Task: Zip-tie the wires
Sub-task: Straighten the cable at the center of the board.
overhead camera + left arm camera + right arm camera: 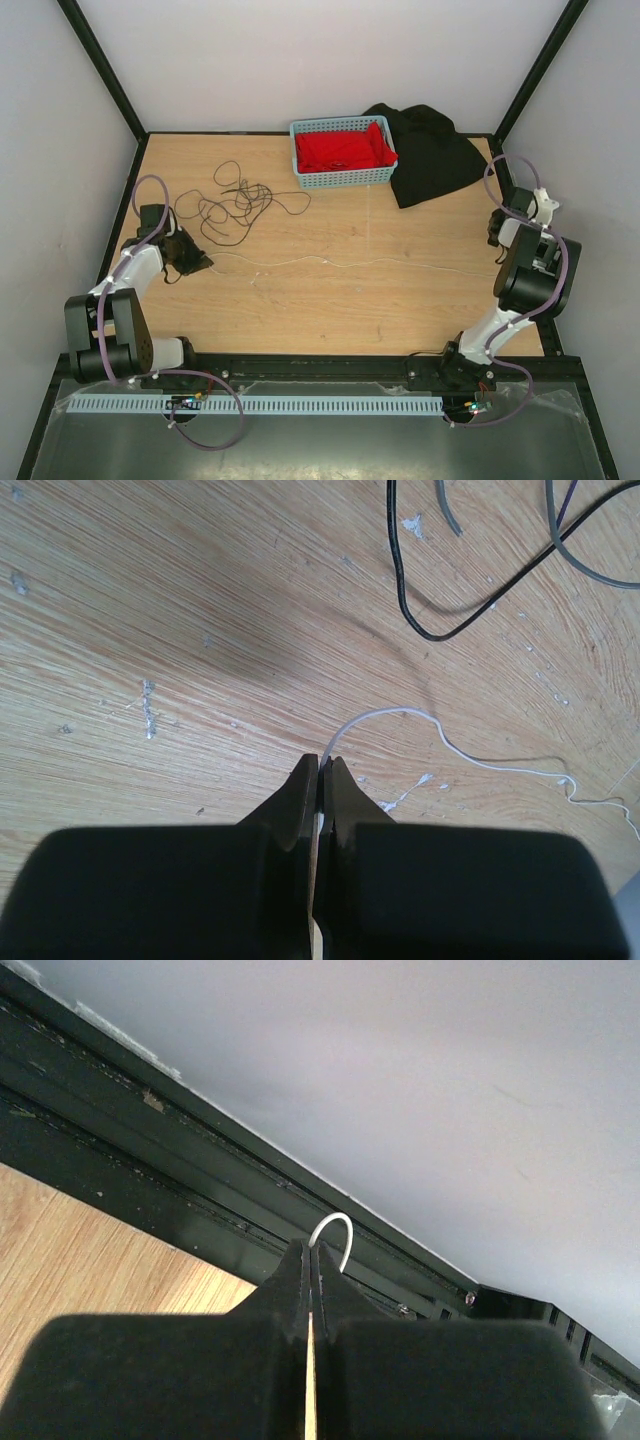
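A: At the table's (380, 310) left edge, the left gripper (320, 765) is pinched fully closed on one end of the white wire (385, 712). The strand curls out of the tips and trails right.

B: And the other side?

A: The right gripper (311, 1248) is clamped tight too, by the right frame rail. A small white loop pokes out past its tips, so it probably has the far end. In the top view the white wire lies across the wood between the two arms, slightly wavy.

B: Where's the rest of the task stuff?

A: The black tangle (235, 205) sits behind the left gripper, apart from the white wire. The zip tie can't be picked out in any view.

B: Risks?

A: The strand is very thin and the pinch is right at the fingertips. If the arms spread further, it likely slips out or whips loose. Swinging it toward the black tangle could snag a loop and drag the pile. Both claws are occupied, so neither is free for the zip tie without dropping an end. The blue basket (343, 180) is at the back, well clear of the white wire.
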Available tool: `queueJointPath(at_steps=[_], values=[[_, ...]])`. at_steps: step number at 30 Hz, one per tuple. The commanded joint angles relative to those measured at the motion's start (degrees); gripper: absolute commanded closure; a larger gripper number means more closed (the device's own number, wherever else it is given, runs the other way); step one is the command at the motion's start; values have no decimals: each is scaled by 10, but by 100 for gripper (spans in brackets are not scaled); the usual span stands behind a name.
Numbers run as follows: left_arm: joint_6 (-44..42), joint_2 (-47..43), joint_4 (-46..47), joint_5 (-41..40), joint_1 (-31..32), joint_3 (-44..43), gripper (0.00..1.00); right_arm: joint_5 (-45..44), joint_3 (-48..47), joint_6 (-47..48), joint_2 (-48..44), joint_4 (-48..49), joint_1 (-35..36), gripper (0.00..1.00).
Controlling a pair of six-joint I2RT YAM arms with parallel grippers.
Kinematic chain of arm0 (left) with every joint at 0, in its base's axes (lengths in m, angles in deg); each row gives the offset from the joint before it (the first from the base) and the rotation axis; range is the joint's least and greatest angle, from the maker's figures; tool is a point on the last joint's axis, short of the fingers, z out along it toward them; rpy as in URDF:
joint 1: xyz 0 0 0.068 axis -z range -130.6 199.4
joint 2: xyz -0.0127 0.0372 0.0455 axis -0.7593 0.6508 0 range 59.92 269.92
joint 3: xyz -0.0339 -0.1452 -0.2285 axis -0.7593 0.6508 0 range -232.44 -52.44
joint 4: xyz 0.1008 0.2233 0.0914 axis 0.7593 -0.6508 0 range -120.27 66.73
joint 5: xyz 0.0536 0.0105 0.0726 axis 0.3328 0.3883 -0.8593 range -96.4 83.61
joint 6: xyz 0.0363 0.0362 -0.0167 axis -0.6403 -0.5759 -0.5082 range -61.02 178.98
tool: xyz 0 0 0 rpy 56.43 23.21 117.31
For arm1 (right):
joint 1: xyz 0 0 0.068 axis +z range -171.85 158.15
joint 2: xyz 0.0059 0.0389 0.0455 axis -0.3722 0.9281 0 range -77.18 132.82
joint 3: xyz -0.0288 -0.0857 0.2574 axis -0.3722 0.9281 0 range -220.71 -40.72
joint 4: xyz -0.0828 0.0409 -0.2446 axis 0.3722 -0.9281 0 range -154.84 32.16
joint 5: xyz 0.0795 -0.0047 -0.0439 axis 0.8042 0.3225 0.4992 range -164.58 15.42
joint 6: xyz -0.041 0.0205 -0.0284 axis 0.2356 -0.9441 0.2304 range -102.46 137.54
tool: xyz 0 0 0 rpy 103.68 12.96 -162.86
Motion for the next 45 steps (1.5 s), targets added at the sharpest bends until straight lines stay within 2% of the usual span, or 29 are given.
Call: queueJointPath(at_steps=[1,13,23,37,41,45], values=[[-1,6,7,7,-2,6,100,-27,-13,-4,32,9,-2,100],[1,10,11,8,-2,7,100,-34,-25,-15,84,21,-3,100],[2,14,14,5,-1,2,100,-70,-33,-8,74,47,-1,100],[3,29,20,4,-2,0,100,-69,-40,-11,120,39,10,100],[4,29,20,6,-1,-1,100,-58,-40,-17,131,29,17,100],[5,26,19,5,-2,-1,100,6,-30,-33,116,19,21,100]])
